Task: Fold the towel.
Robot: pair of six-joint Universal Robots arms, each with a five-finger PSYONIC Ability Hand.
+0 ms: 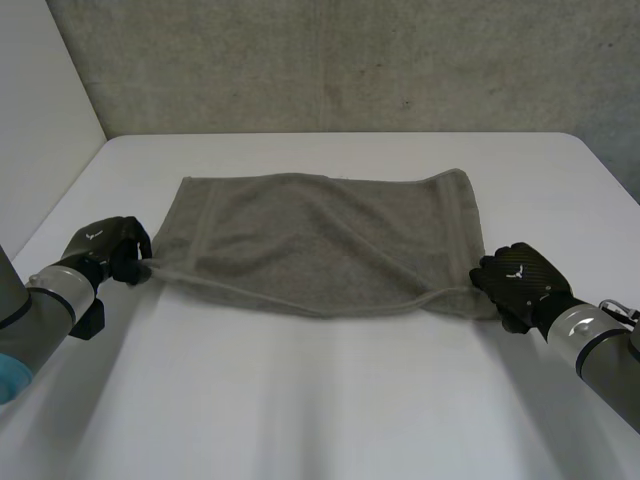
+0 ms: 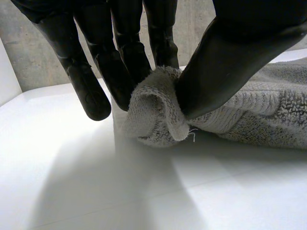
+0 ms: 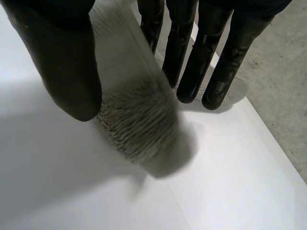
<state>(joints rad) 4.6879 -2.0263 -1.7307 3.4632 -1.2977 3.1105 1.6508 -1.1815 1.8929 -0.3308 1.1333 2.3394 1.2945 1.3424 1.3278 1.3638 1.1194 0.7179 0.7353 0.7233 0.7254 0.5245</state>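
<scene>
I see the grey towel (image 1: pixel 320 240) spread across the middle of the white table (image 1: pixel 320 400), with a concrete wall (image 1: pixel 350 60) beyond the table's far edge. My left hand (image 1: pixel 105 248) lies low at the towel's near left corner, thumb and fingers pinching the curled-up corner. My right hand (image 1: pixel 515 280) sits low at the near right corner, the cloth clamped between thumb and fingers. Bare table stretches to the near edge and past both hands.

left hand (image 1: pixel 104 244) and right hand (image 1: pixel 519 281) each pinched shut.
</scene>
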